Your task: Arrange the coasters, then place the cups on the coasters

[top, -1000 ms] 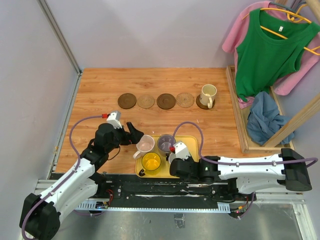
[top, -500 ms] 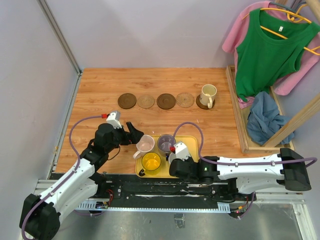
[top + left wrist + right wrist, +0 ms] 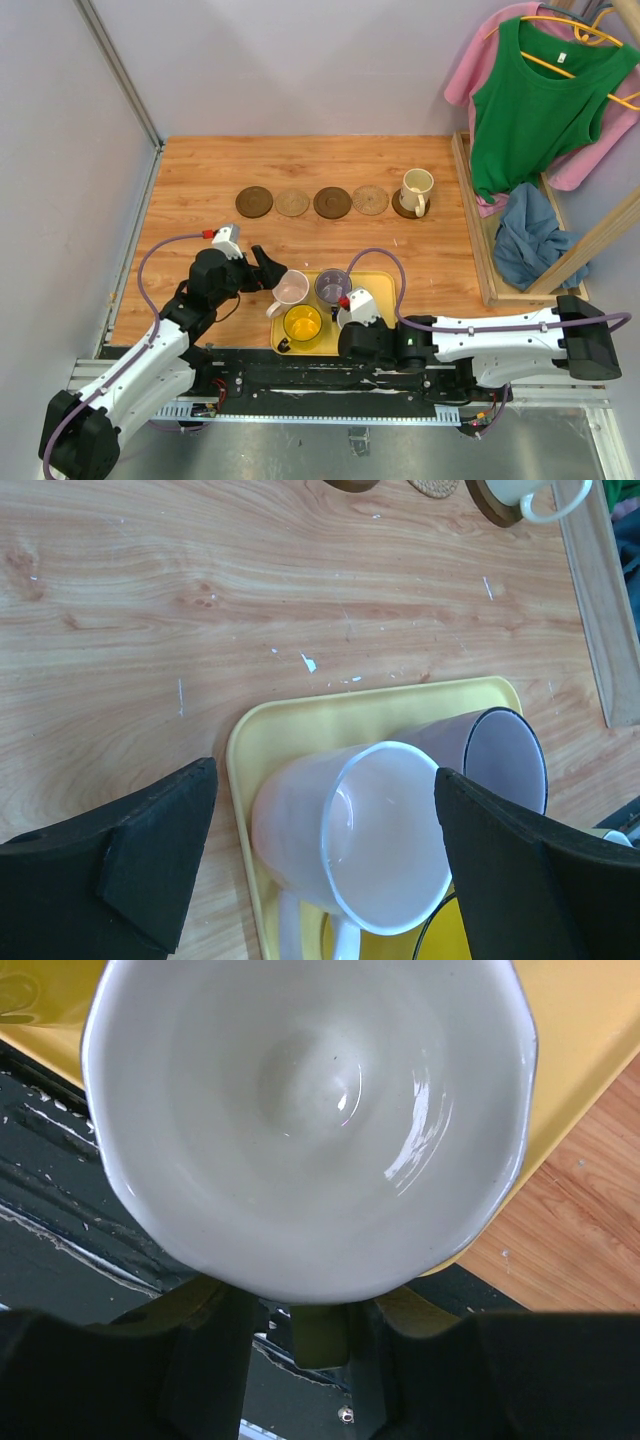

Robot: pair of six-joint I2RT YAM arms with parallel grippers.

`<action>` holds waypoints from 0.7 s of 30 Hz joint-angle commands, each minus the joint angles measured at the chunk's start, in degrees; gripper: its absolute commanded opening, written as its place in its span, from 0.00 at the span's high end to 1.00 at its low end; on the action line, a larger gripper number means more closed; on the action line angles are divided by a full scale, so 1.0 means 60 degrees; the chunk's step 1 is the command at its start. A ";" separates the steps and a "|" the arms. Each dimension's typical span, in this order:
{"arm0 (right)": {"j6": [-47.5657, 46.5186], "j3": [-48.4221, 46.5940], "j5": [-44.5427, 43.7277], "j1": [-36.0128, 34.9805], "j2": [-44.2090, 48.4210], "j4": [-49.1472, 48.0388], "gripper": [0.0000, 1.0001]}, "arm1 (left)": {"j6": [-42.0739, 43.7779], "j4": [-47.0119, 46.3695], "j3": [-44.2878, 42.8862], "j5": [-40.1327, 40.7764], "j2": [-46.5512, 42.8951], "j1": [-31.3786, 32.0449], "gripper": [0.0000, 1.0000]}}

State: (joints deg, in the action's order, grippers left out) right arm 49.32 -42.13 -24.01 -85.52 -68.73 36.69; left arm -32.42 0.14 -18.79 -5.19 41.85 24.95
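– Wooden tabletop [image 3: 200,170] first: what sits on your coasters?
– Five coasters [image 3: 332,202] lie in a row across the far part. Only the rightmost, a dark one, bears anything: the cream cup [image 3: 416,188].
– And the other cups?
– They are at your yellow tray [image 3: 385,285], near the arm bases. The pink cup [image 3: 291,288] and purple cup [image 3: 332,286] stand side by side, with the yellow cup [image 3: 302,323] in front of them. The white cup [image 3: 310,1110] is over the tray's near corner.
– The grippers?
– Your left gripper [image 3: 325,770] is spread wide, both fingers just short of the pink cup. Your right gripper [image 3: 318,1360] has the white cup's handle between its fingers. I cannot tell whether it is clamped on it.
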 commanded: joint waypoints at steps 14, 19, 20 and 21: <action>0.0544 0.0275 -0.0837 -0.0205 0.0472 0.0374 0.88 | -0.0057 -0.0038 0.0157 -0.0074 -0.0223 0.0090 0.07; 0.0671 0.0443 -0.0776 -0.0219 0.0606 0.0367 0.90 | -0.0103 -0.0025 0.0190 -0.0063 -0.0263 0.0090 0.07; 0.0681 0.0472 -0.0760 -0.0218 0.0645 0.0355 0.91 | -0.0115 -0.0024 0.0194 -0.0062 -0.0276 0.0090 0.07; 0.0682 0.0484 -0.0759 -0.0220 0.0674 0.0345 0.93 | -0.0129 -0.0024 0.0188 -0.0066 -0.0298 0.0092 0.07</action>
State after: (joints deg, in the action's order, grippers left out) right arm 51.77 -40.71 -26.26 -85.54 -65.84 37.12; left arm -32.67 0.23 -18.13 -5.19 40.97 24.97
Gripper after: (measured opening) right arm 0.201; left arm 0.931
